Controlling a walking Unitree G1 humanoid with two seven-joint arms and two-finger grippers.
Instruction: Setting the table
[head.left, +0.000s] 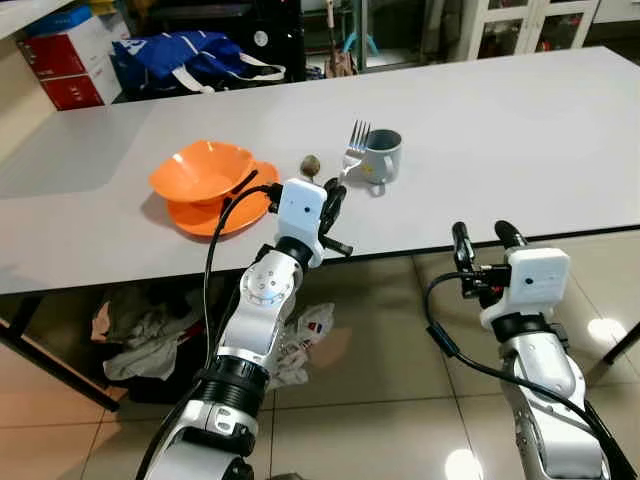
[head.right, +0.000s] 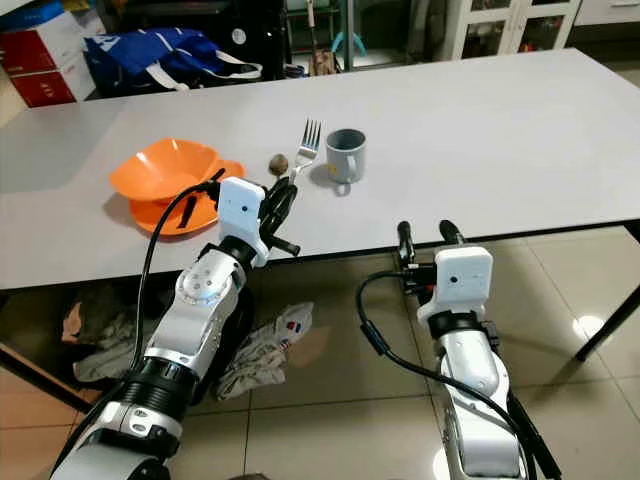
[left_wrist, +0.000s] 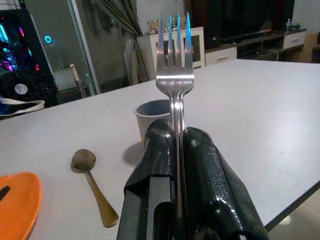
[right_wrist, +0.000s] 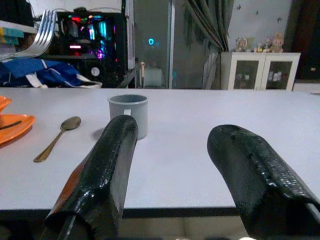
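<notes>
A robot stands at the near edge of a long grey table (head.left: 520, 130). Its left gripper (head.left: 335, 200) is clamped on the handle of a fork (head.left: 356, 145), which stands raised above the table with its prongs up, just in front of a grey mug (head.left: 382, 155). Left of the mug sits an orange bowl (head.left: 203, 172) on an orange plate (head.left: 200, 215), with a brass spoon (left_wrist: 92, 182) lying between them.

To place the fork well, the arm should probably tip it flat and lower it beside the plate, clear of the spoon and mug, and let go only once it rests on the table.

The right gripper (head.left: 482, 238) hovers just above the table edge, its fingers spread wide and empty.

The left wrist view shows the two fingers (left_wrist: 210, 180) pinching the handle tightly, and the spoon's whole length; from the head views the spoon is mostly hidden behind the arm.
</notes>
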